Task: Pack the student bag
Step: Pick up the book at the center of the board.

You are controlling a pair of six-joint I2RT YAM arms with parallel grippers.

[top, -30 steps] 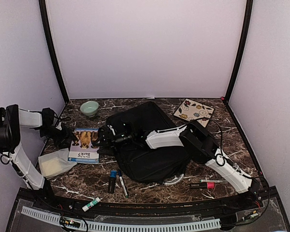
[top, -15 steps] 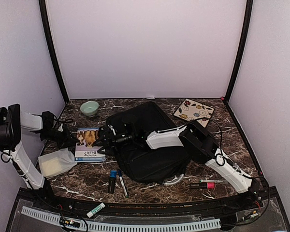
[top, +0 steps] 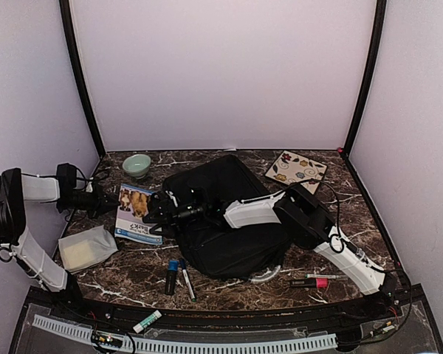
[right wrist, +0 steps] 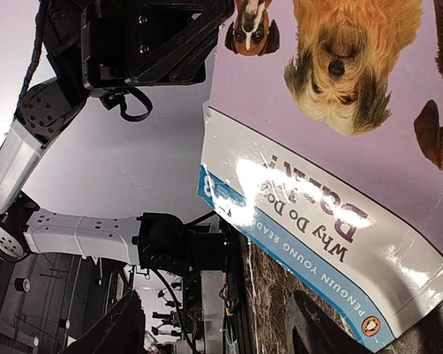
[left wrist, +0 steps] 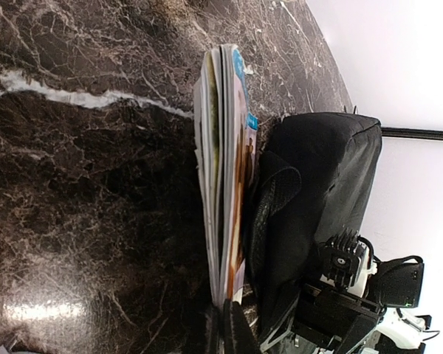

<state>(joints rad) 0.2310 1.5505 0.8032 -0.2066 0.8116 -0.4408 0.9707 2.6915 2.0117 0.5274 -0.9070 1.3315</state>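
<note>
The student bag [top: 229, 221] is sitting dead centre in the overhead shot. It's a big black soft thing, kind of a slumped rectangle, lying flat on the dark marble table [top: 354, 192]. In the left wrist shot it's showing up centre right as a boxy black fabric block with a mesh-looking flap on the side facing the book.

The left claw [top: 109, 201] is reaching in from the left edge of the overhead frame, pinching down tight on the left edge of the dog picture book [top: 135, 214]. Its own camera is looking at that book edge-on, with the pages running up from the fingers [left wrist: 229, 328] at the bottom. The book's far side is sitting right up against the bag.

The right claw [top: 153, 210] is hovering at the bag's left side. Its two fingers [right wrist: 125, 328] are spreading wide at the bottom of its own view, gripping nothing I can see.

Counting stuff:
- one bag
- one book
- one pale green bowl [top: 136, 164], upper left
- one flowery patterned square [top: 296, 169], upper right
- one clear pouch [top: 85, 249], lower left
- two markers [top: 171, 276], lying below the bag
- one white-and-green stick [top: 148, 321], on the front ledge
- one pink-capped marker [top: 310, 282], lower right
- one thin pen [top: 321, 276], just above the pink-capped one
</note>
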